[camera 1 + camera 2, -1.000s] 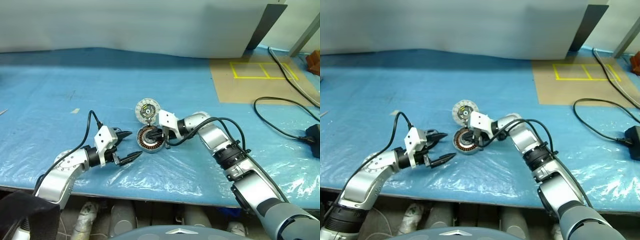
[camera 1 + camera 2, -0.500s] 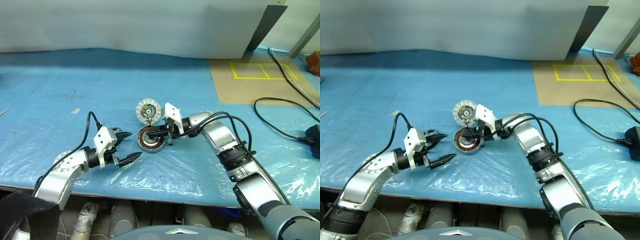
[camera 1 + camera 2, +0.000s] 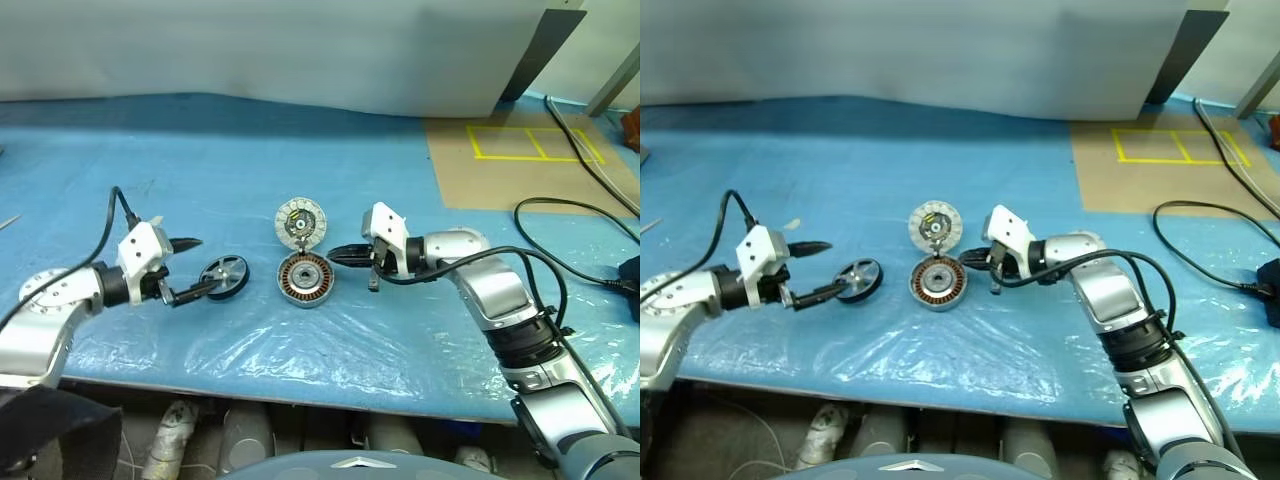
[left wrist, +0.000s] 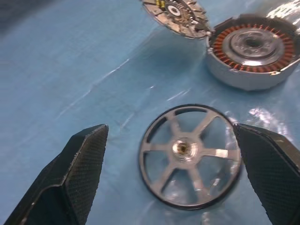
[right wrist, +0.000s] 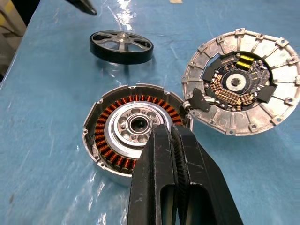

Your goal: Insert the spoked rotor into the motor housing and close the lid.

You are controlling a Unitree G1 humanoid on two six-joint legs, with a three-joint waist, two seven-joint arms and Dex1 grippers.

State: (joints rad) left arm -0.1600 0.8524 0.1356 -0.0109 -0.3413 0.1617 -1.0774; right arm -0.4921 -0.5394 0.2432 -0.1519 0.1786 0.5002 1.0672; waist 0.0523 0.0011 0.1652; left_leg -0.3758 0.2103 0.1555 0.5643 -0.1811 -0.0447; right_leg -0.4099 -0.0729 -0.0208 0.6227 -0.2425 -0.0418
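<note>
The spoked rotor (image 3: 222, 277), a dark ring with silver spokes, lies flat on the blue sheet left of the motor housing (image 3: 304, 279). The housing is a silver-rimmed shell with copper windings, lying open face up. The lid (image 3: 300, 221) leans tilted at the housing's far edge, whitish segmented face showing. My left gripper (image 3: 203, 265) stands open just left of the rotor (image 4: 190, 154), which lies in front of the gap between its fingers. My right gripper (image 3: 335, 254) is shut and empty, its tip just right of the housing (image 5: 117, 131) and the lid (image 5: 241, 82).
A crinkled clear plastic film covers the blue table (image 3: 120, 170). A brown board with yellow tape squares (image 3: 520, 145) lies at the back right. Black cables (image 3: 560, 210) run along the right side. The table's front edge (image 3: 300, 385) is close below the arms.
My left gripper has swung to the left, uncovering the rotor. My right gripper has drawn back to the right, off the housing, still shut.
</note>
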